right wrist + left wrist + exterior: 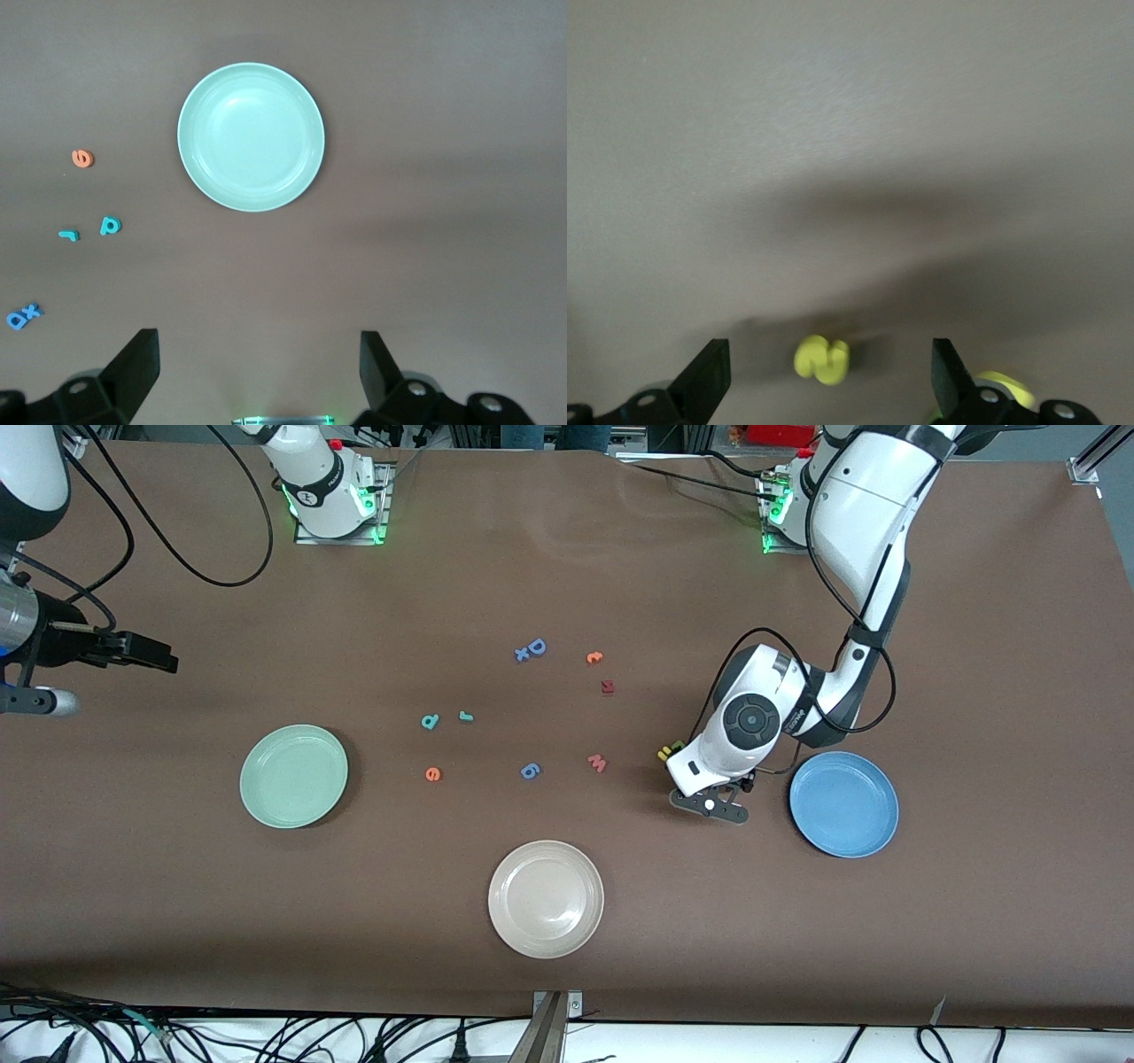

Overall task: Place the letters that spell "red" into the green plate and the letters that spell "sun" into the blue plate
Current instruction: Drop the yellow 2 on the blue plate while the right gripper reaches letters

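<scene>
**Left gripper low over the yellow letters, right arm moving**

From my console I see the left gripper (pixel 709 804) down low over the table just beside the blue plate (pixel 843 804), on the side toward the right arm's end. Its jaws stand wide apart and hold nothing. In the left wrist view a yellow "s" (pixel 822 359) lies flat on the table between the two fingers (pixel 709 376), touching neither, and a second yellow letter (pixel 1005 386) peeks out past one fingertip (I cannot read which letter it is). In the front view only a bit of yellow and green (pixel 671 750) shows at the edge of the wrist housing, so most of that cluster is hidden from me there.

The right gripper (pixel 146 654) hangs up in the air at the right arm's end of the table, jaws spread wide and empty; that arm is moving. Its wrist camera looks down on the green plate (pixel 252 137), which has nothing in it.

The teal "d" (pixel 430 722) and the thin teal "r" (pixel 466 716) lie near each other mid-table, with the orange "e" (pixel 432 774) nearer the front camera than both. The blue plate holds nothing either. A beige-white plate (pixel 546 899) sits nearest the front camera.
</scene>
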Robot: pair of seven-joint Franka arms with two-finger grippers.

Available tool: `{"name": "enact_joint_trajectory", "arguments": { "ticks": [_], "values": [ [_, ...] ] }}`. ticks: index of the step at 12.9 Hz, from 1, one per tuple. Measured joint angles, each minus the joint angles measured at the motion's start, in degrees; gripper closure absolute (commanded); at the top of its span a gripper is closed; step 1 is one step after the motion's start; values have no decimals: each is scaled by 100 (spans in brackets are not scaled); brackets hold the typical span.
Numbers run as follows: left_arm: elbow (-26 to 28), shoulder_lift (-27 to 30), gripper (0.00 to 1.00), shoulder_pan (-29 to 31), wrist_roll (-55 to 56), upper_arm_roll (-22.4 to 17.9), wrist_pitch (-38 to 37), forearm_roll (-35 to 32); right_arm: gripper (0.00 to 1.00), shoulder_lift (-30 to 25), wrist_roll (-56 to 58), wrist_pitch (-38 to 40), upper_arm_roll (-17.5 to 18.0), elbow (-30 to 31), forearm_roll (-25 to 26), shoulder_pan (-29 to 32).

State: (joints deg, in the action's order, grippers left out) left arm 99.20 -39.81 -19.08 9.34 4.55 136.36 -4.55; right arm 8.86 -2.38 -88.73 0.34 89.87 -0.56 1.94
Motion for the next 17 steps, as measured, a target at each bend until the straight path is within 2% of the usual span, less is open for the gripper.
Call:
{"name": "enact_joint_trajectory", "arguments": {
  "ticks": [3,7,8,9,10,12,13,17],
  "values": [
    [308,-31,0,150,-219,1,400,0,0,182,-374,-268,30,36,-14,-154],
    [479,74,3,149,-221,69,416,0,0,573,-1418,-903,44,112,-37,-668],
    [514,95,8,149,-221,85,416,0,0,656,-1689,-1155,46,174,-37,-806],
    [533,109,20,150,-221,91,417,0,0,723,-1962,-1427,54,277,-38,-906],
    [538,114,38,150,-221,94,417,0,0,767,-2249,-1685,103,416,-39,-956],
    [545,153,69,149,-221,110,417,0,0,809,-2857,-2123,298,729,-39,-966],
    [553,172,75,149,-221,119,417,0,0,809,-3148,-2345,392,909,-39,-968],
    [557,197,75,149,-221,125,416,0,0,814,-4087,-3445,739,1781,-39,-968]
  ]
}}
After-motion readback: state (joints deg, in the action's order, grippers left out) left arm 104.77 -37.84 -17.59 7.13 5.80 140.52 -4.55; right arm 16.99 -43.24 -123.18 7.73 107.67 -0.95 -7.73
